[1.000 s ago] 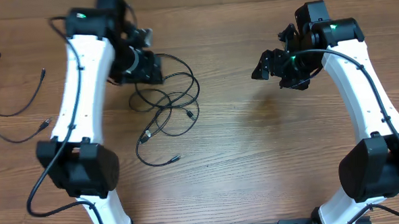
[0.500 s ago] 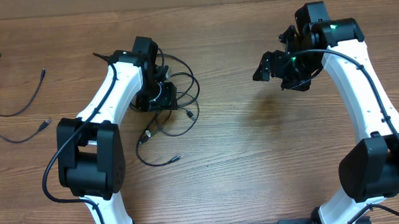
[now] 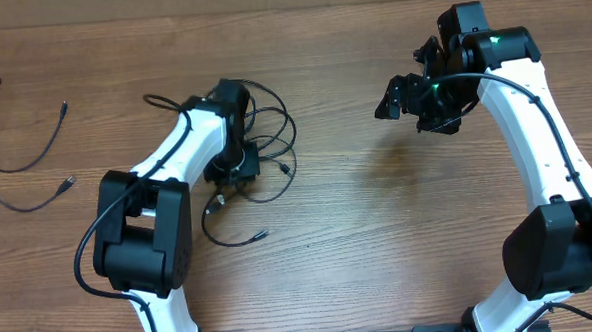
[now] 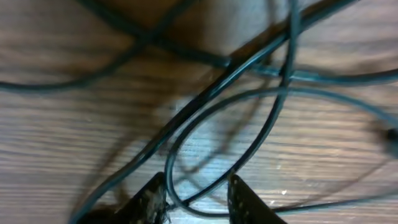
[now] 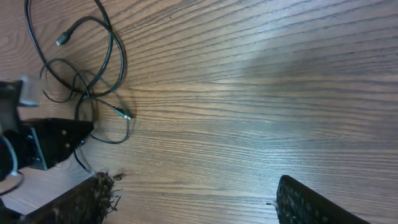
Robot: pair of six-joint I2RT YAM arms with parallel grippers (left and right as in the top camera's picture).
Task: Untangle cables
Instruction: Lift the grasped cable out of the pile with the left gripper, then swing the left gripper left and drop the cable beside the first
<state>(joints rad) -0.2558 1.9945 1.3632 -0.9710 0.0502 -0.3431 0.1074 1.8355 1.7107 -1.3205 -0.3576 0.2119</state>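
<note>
A tangle of thin black cables point(image 3: 267, 140) lies left of the table's middle, with a silvery plug end point(image 3: 216, 201) at its near side. My left gripper point(image 3: 238, 171) is down in the tangle. In the left wrist view its fingers point(image 4: 198, 198) are open, with one cable loop point(image 4: 217, 81) lying on the wood between them. My right gripper point(image 3: 401, 99) is open and empty above bare wood to the right; its fingers point(image 5: 199, 202) are wide apart. The tangle point(image 5: 111, 43) shows at the top left of the right wrist view.
One black cable lies folded at the far left of the wooden table point(image 3: 379, 222). The left arm's white links stretch from the near edge up to the tangle.
My left arm has swung from the back of the table forward and down, bringing its gripper into the tangle. The right arm has not moved.
</note>
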